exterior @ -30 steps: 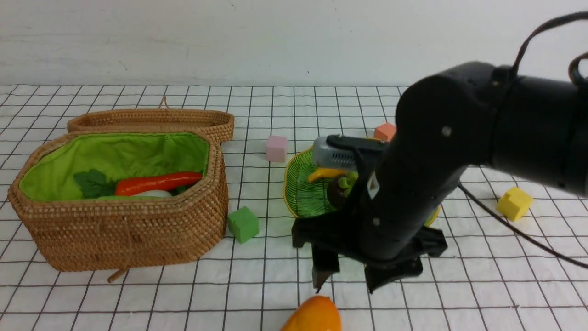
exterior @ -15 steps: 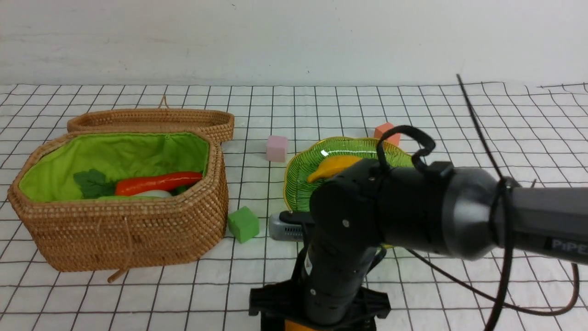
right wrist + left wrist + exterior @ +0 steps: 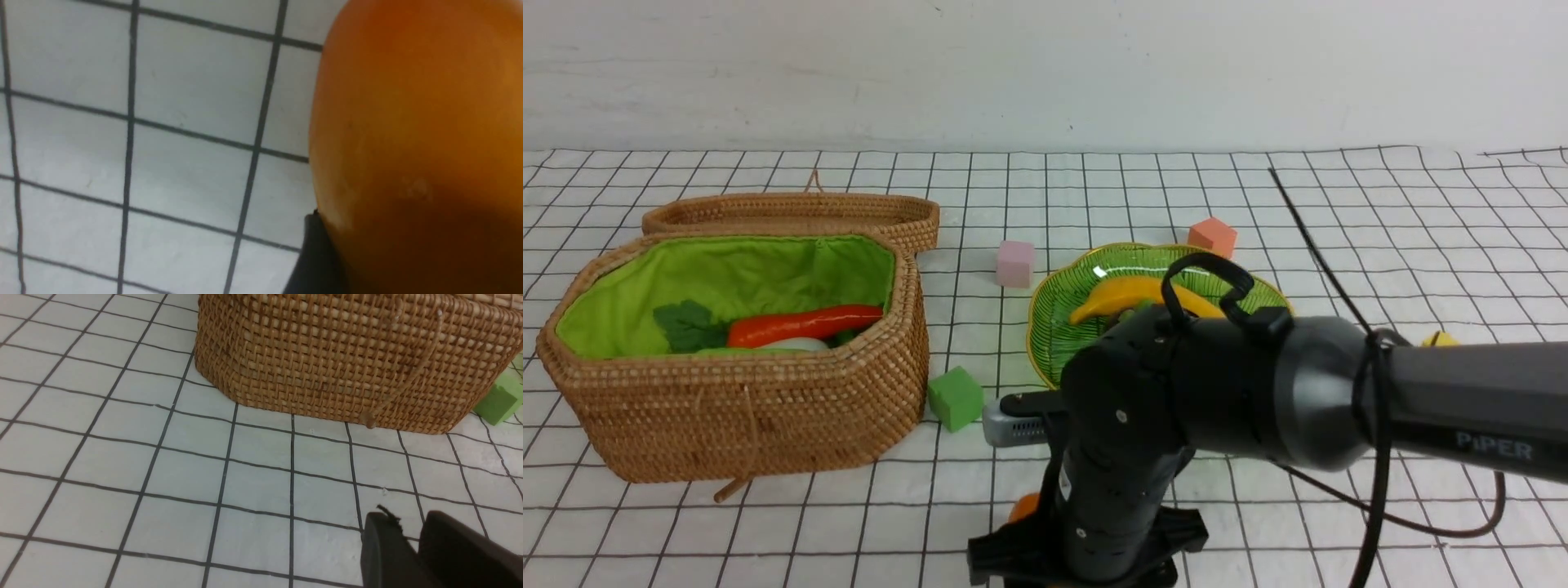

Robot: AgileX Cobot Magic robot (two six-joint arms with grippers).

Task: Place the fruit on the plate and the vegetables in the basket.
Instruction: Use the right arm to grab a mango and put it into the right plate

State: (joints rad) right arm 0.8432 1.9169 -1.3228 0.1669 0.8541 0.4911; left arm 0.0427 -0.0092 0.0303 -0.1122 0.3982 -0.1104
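The orange-yellow mango (image 3: 412,122) fills the right side of my right wrist view, and only a sliver of it (image 3: 1023,506) shows beside the right arm (image 3: 1143,441) in the front view. My right gripper (image 3: 408,253) is open around it, with one dark finger (image 3: 316,253) pressed to its side. The banana (image 3: 1127,292) lies on the green plate (image 3: 1062,327); the arm hides the rest of the plate. The carrot (image 3: 800,322) and the white radish (image 3: 800,345) lie in the basket (image 3: 752,408). My left gripper (image 3: 408,522) is partly open and empty, low over the cloth in front of the basket (image 3: 347,355).
The basket lid (image 3: 792,214) lies open behind it. Foam cubes sit around: green (image 3: 955,398) by the basket's corner, pink (image 3: 1014,263) and orange (image 3: 1213,237) behind the plate, yellow (image 3: 1439,338) at the right. The right arm's cable trails across the cloth.
The right arm has dropped from beside the plate down over the mango at the near edge, and its jaws are still open around it. The mango now shows further left. The left gripper is unchanged.
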